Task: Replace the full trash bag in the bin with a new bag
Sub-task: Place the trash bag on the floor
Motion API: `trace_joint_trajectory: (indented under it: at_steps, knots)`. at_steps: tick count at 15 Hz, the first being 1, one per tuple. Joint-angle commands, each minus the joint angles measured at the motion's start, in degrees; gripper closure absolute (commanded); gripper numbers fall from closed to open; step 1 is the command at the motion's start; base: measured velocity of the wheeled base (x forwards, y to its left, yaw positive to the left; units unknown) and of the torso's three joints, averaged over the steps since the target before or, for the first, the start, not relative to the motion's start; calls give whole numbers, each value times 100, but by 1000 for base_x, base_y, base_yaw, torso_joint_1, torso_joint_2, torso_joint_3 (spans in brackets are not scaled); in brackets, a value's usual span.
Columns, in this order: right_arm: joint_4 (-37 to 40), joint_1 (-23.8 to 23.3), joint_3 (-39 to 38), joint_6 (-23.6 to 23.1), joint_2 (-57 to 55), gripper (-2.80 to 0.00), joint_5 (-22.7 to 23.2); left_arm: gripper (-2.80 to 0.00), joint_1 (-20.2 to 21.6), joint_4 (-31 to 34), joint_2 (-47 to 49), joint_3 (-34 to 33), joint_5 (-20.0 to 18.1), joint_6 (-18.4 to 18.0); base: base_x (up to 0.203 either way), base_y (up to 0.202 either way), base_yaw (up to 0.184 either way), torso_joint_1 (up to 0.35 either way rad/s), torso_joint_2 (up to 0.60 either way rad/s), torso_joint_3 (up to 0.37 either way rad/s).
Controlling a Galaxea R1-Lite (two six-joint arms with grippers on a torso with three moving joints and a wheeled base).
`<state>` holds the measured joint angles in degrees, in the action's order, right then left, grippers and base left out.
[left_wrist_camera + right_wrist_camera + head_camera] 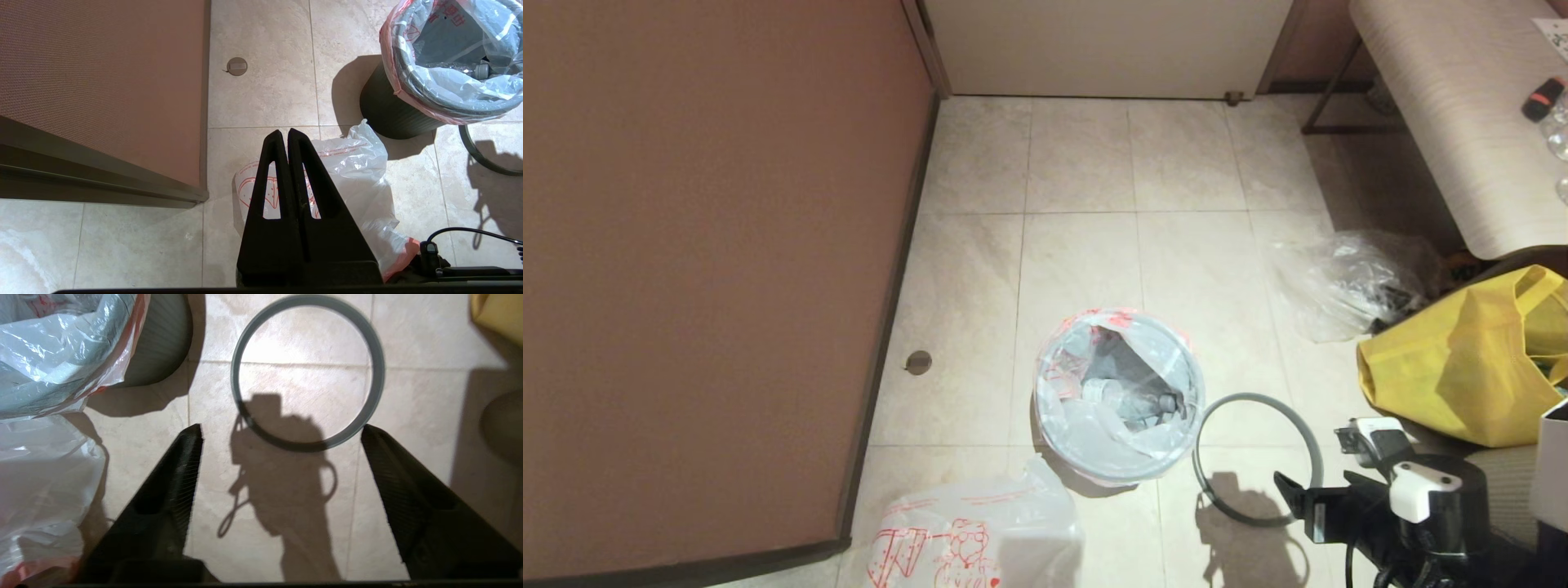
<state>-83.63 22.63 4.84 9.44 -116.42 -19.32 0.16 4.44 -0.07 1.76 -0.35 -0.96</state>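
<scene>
Floor tiles nearest the robot carry the new bag (976,535), a translucent white sheet with red line drawings lying crumpled just in front of the bin. Above it hangs the left gripper (284,136), its 2 fingers pressed together with nothing between them. On the other side, the right gripper (282,435) hovers over the tiles with its fingers spread wide, holding nothing, above the near edge of the grey hoop (1255,457), which lies flat on the floor just right of the bin. Beyond the new bag stands the bin (388,110), black and upright, with the full trash bag (1086,429) inside it, folded over the rim, a bottle showing within. Farther right lie a yellow tote bag (1462,367) and a clear crinkled plastic bag (1339,282).
</scene>
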Motion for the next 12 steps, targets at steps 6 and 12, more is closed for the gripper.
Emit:
trace_joint_trajectory:
  at_steps: [6, 12]
  knots:
    - [362, 911, -91, -179, 890, 0, -544, 0, 2, 5, 7, 0, -7, 0, 0, 0, 0, 0, 0, 0]
    - [2775, 1969, 706, 323, 1323, 0, -1079, 0, 2, 5, 7, 0, 0, 0, 0, 0, 0, 0, 0, 0]
